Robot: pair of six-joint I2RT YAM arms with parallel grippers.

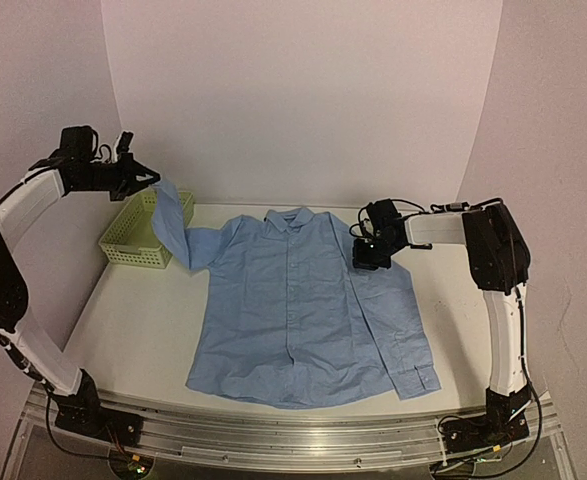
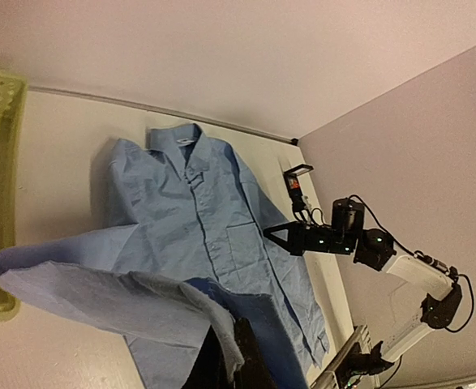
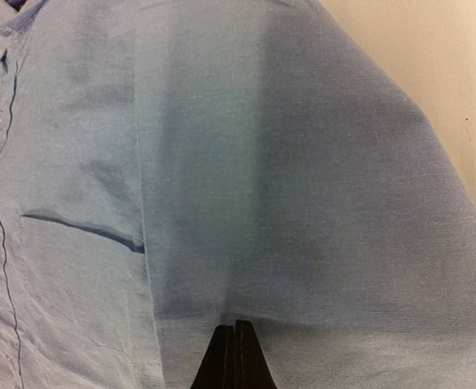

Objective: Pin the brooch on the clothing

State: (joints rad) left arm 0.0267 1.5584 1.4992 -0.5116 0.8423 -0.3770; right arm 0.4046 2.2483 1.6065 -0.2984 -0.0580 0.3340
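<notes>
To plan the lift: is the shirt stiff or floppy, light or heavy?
Likely floppy: the shirt lies flat, and its sleeve sags in folds from the left end effector. Probably light: one narrow pinch holds it up.

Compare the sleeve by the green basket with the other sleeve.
The sleeve by the basket hangs above the table, its end pinched in the shut left gripper; the other sleeve lies flat, cuff free. The first stretches away from the shirt body; the other runs alongside it. Both are light blue.

The shirt point(image 1: 293, 310) is plain light blue, the basket point(image 1: 138, 240) pale green, the table point(image 1: 133, 330) off-white.
</notes>
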